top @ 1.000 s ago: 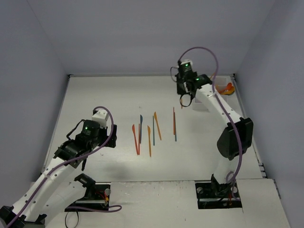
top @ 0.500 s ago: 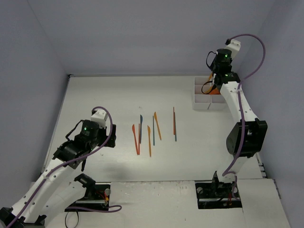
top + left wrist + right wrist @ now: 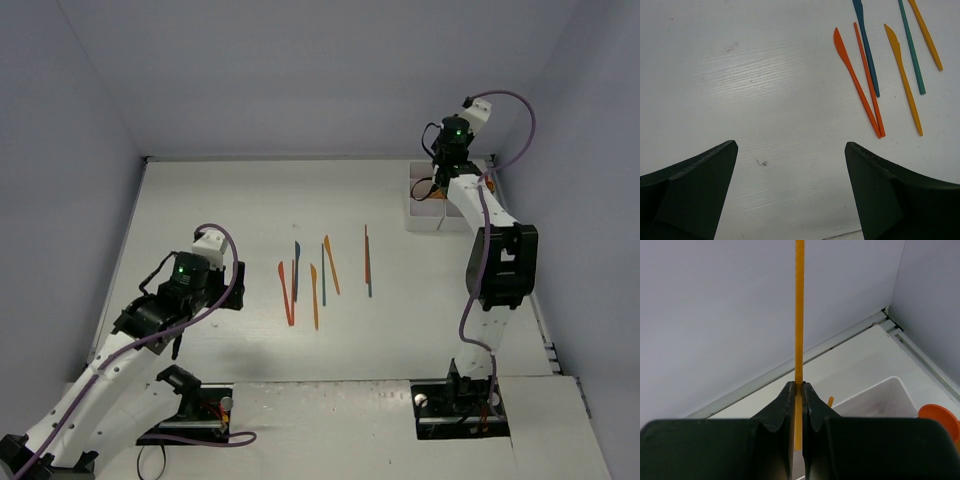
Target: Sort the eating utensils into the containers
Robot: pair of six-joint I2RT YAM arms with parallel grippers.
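Right gripper (image 3: 799, 387) pinching an orange utensil (image 3: 799, 300) over the white tray (image 3: 875, 392), left gripper (image 3: 790, 145) spread wide near loose utensils (image 3: 904, 80)

My desk (image 3: 230, 210) is a plain white surface, faintly scuffed. Pale lavender-grey walls box it in: the back wall (image 3: 300, 80), the left wall (image 3: 60, 180) and the right wall (image 3: 590, 200). The light is soft and even.

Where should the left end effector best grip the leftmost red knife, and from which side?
From above, on the handle just behind the blade of the red knife. It lies flat, and its tail end meets the thin red utensil beside it; near the blade they stand apart.
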